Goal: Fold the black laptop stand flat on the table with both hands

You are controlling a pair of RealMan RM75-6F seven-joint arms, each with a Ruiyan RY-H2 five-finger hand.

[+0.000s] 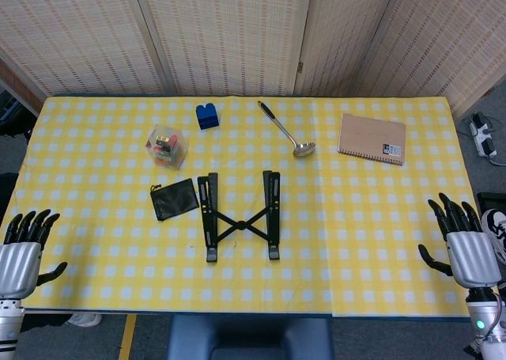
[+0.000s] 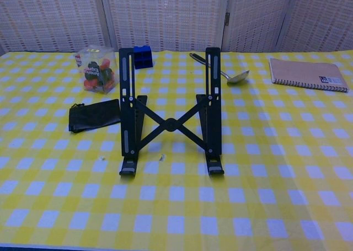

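Head view, laptop stand mid-table, well apart from empty spread left hand, right hand

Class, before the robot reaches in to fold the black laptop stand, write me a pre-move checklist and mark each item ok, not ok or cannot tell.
1. Laptop stand unfolded, standing on the table: ok.
2. Left robot hand holds nothing, fingers apart: ok.
3. Right robot hand holds nothing, fingers apart: ok.
4. Right side of stand free of objects: ok.
5. Black pouch lies close to the stand's left rail, may hinder the left hand: not ok.
6. Hinges move freely: cannot tell.
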